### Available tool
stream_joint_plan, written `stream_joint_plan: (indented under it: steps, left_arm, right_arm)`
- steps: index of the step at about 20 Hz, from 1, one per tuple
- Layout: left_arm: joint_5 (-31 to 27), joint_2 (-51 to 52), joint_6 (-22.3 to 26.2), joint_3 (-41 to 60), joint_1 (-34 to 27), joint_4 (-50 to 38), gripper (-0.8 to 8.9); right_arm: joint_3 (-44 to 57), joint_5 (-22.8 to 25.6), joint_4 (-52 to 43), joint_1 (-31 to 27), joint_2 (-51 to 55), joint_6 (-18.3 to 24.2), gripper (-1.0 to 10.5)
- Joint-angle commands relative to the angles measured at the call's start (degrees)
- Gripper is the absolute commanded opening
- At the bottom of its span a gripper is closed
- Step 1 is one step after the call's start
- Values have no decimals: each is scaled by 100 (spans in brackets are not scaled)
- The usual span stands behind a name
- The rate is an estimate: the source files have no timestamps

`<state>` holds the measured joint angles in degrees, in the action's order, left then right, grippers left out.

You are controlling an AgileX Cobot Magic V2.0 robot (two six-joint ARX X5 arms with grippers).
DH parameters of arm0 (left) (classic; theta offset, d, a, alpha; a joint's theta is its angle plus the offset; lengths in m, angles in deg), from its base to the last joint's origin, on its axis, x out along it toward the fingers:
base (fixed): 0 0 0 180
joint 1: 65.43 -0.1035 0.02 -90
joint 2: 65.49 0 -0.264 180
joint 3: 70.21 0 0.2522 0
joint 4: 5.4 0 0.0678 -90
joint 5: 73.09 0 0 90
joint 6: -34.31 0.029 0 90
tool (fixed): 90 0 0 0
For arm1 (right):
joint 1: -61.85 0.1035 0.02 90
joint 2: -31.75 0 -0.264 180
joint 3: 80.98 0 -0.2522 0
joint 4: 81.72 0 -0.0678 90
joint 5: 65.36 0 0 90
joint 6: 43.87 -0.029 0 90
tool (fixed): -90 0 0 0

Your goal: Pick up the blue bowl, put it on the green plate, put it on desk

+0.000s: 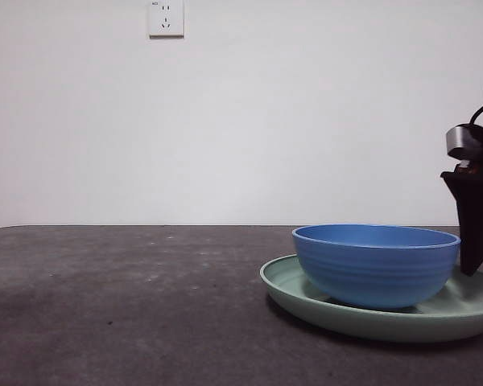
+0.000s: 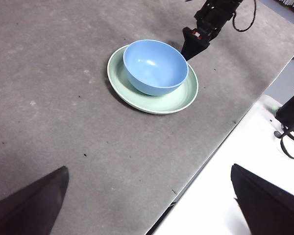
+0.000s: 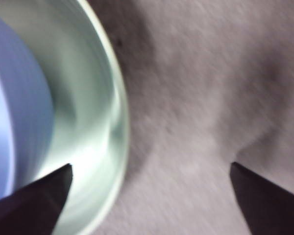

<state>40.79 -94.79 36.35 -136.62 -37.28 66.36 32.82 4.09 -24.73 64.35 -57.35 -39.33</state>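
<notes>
Right claw [image 3: 149, 196], spread wide, apparently straddling green plate [image 1: 322, 310] rim at right of front frame, blue bowl [image 1: 376, 264] just left; left claw [image 2: 149, 196] wide, far off.

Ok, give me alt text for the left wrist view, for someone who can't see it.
A blue bowl sits inside a green plate on a grey desk. The right gripper reaches down at the plate's edge, beside the bowl. The left gripper hangs open far from both.
</notes>
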Motion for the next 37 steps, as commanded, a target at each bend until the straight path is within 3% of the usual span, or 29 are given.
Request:
stream_joint_plan:
  steps: [1,6,17,24,31,37]
  left_arm:
    - [17,-22,-20,-66,22,-63,531]
    - [17,-22,-20,-66,22,-66,531]
    - [17,-22,-20,-66,22,-66,531]
    - [17,-22,-20,-66,22,-63,531]
    - [17,-22,-20,-66,22,-66,531]
    - [17,-22,-15,-66,22,-83,531]
  right_arm:
    - [-85,-212,-177,72,-149,138,372]
    - [-85,-205,-369,92,-155,155,254]
    - [-85,-586,-420,92,-400,192,204]
    - [-85,-793,-420,92,-501,184,12]
    - [-254,-1003,-372,92,-485,-273,12]
    - [-1200,-1248,55,332,-485,-876,12]
